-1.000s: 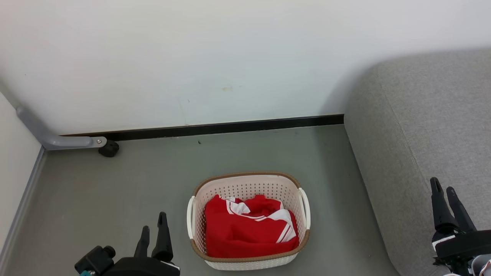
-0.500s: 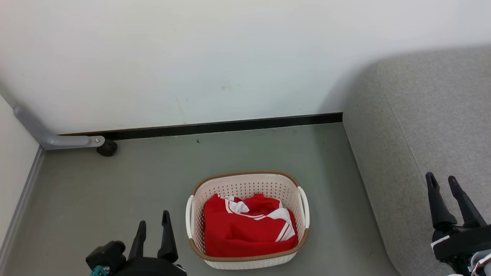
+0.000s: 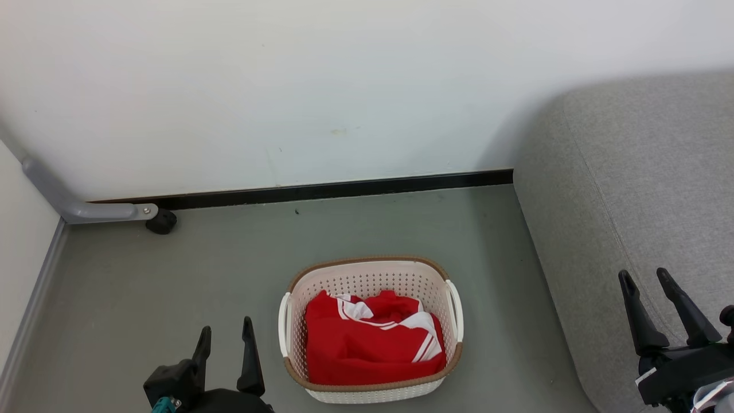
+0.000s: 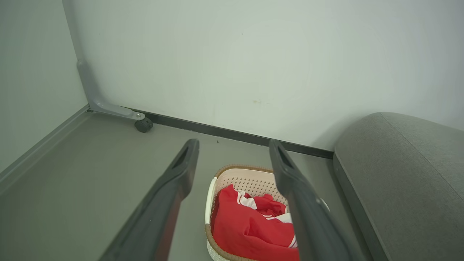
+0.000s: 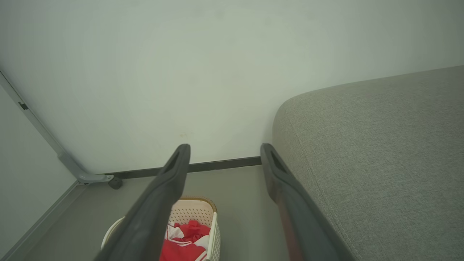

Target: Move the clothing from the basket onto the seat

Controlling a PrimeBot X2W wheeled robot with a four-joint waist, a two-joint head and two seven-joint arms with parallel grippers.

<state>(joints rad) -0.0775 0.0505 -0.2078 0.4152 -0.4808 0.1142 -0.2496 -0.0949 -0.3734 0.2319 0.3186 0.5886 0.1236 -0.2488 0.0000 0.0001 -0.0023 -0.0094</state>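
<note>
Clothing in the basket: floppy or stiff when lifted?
Probably floppy: the clothing lies crumpled in soft folds, so it should drape from a pinch. It fills the basket side to side, so trailing fabric may drag on the rim and nudge it.

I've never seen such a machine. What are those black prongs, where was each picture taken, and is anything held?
Those prongs are a two-armed robot's pincers. The wide picture comes from its head camera: left pincer at lower left, right pincer at lower right, both open and empty. The other two come from wrist cameras looking along each pincer. On the grey floor stands a cream-white perforated plastic basket holding bright red clothing with white stripes, beside a large light-grey fabric seat.
</note>
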